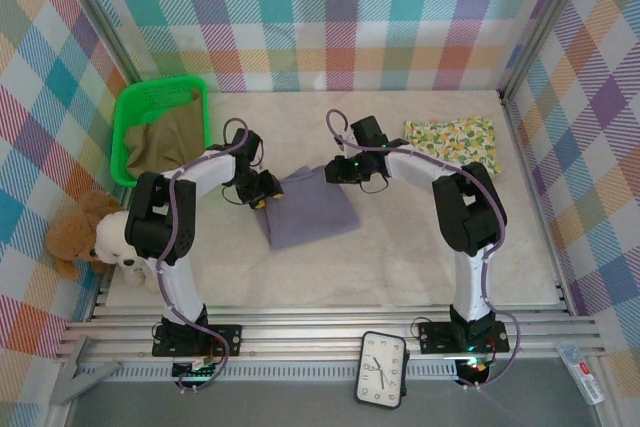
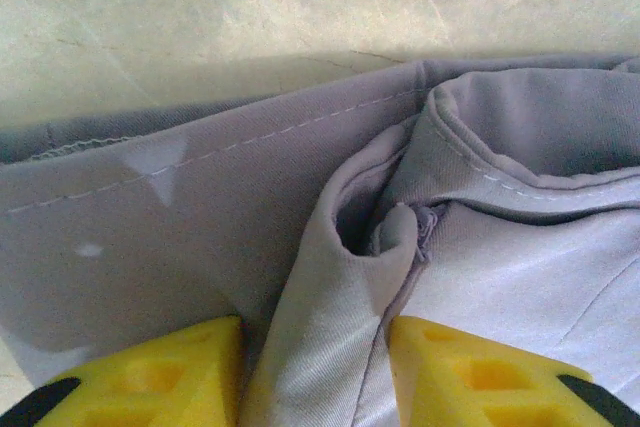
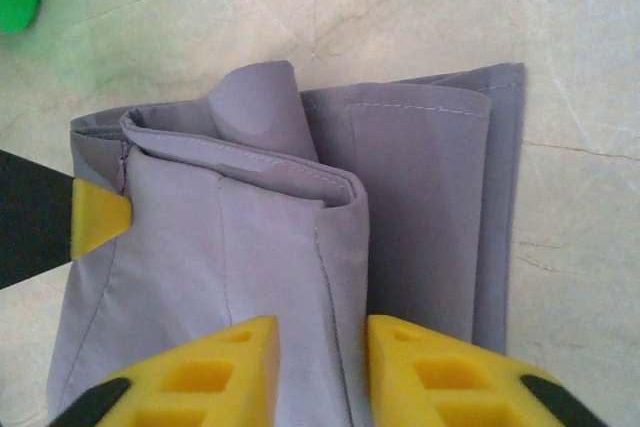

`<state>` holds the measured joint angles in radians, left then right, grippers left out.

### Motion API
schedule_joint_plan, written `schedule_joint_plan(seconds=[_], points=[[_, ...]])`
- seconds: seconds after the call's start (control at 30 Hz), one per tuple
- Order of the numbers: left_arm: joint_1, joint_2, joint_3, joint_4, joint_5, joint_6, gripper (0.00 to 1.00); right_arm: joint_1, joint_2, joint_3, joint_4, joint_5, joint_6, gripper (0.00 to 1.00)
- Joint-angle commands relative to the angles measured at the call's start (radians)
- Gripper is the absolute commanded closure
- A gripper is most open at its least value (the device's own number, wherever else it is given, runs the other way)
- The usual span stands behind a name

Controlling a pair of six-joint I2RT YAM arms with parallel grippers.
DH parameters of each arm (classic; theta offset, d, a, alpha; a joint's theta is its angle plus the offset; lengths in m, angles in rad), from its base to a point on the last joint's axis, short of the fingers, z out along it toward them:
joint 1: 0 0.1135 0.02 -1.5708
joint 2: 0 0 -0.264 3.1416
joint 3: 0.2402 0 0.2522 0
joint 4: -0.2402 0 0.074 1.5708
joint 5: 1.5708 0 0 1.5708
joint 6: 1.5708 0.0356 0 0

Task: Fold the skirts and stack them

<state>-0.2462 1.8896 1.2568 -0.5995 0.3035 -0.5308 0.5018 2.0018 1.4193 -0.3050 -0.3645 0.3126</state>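
The left pincer (image 2: 315, 372) is closing on a ridge of soft grey-lavender skirt (image 2: 150, 227). The right pincer (image 3: 322, 372) is closing on its stitched fold.

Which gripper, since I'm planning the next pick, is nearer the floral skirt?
Right. The right gripper is at the grey skirt, on its side toward the floral skirt; the left gripper is on its opposite side.

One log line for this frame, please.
left tool: closing on grey skirt fold | right tool: astride same skirt, grip unclear | floral skirt: laid far right | khaki skirt: in basket
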Motion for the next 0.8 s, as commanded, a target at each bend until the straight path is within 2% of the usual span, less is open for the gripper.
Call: schedule_joint_plan(seconds=[0.0,0.2,0.4,0.6,0.77], points=[[0.0,0.009,0.016,-0.026,-0.002,0.006,0.58,0.006,0.01,-0.019,-0.015,0.0,-0.003,0.77],[0.005,0.006,0.031,-0.029,-0.01,0.008,0.79,0.007,-0.003,0.026,-0.017,-0.063,-0.047,0.94],[0.031,-0.117,-0.085,0.059,-0.02,-0.005,1.0,0.004,-0.084,0.006,0.103,-0.119,-0.05,0.99],[0.067,-0.133,-0.267,0.266,0.063,-0.017,1.0,0.001,0.037,0.075,0.179,-0.145,-0.053,0.99],[0.083,-0.156,-0.397,0.438,0.07,0.008,1.0,-0.015,0.211,0.255,0.162,-0.242,-0.085,0.98]])
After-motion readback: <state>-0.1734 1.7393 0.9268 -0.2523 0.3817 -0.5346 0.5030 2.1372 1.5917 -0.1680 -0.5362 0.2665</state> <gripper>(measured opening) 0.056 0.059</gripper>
